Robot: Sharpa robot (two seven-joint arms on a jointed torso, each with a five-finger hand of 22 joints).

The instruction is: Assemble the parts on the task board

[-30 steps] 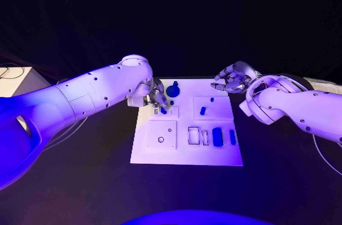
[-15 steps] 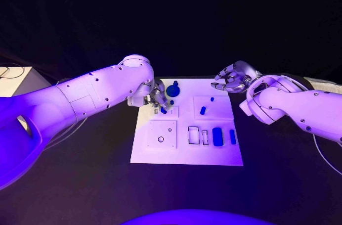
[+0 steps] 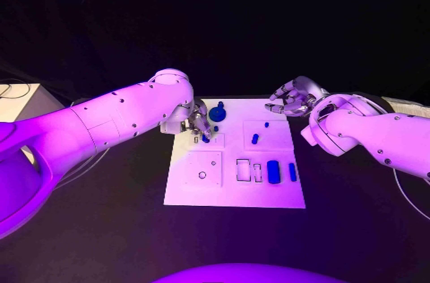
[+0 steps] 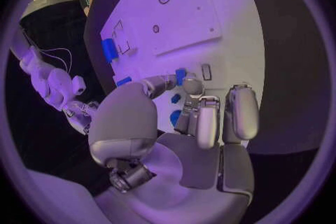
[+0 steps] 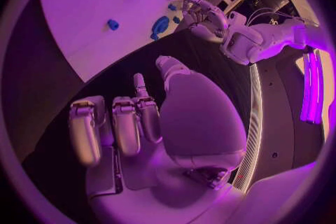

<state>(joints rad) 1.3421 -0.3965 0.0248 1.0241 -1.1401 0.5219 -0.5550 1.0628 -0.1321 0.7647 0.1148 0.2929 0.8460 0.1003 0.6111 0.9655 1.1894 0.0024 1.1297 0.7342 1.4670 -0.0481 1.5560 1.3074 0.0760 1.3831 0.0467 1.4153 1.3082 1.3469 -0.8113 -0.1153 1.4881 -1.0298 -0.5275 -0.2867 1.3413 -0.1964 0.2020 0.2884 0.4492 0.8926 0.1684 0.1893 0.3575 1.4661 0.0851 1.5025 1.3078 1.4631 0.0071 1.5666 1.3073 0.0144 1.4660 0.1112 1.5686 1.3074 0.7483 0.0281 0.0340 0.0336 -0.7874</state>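
Two white arms reach over the task board (image 3: 192, 193), the white plate lying in the middle of the head view. The left hand (image 3: 196, 122) sits at the board's upper left corner, its fingers (image 4: 207, 123) curled down close together, and a small blue part (image 4: 181, 75) shows at its fingertips; whether it is pinched or only touched I cannot tell. A round blue part (image 3: 217, 114) lies just right of that hand near the board's top edge. The right hand (image 3: 291, 100) hovers off the board's upper right corner above the black table (image 3: 107, 233), fingers loosely curled with gaps between them, holding nothing. Toward the board's lower right, a thick blue block (image 3: 273, 171) and a thinner blue bar (image 3: 292, 171) lie side by side. A short blue peg (image 3: 255, 139) lies mid-board, right of centre.
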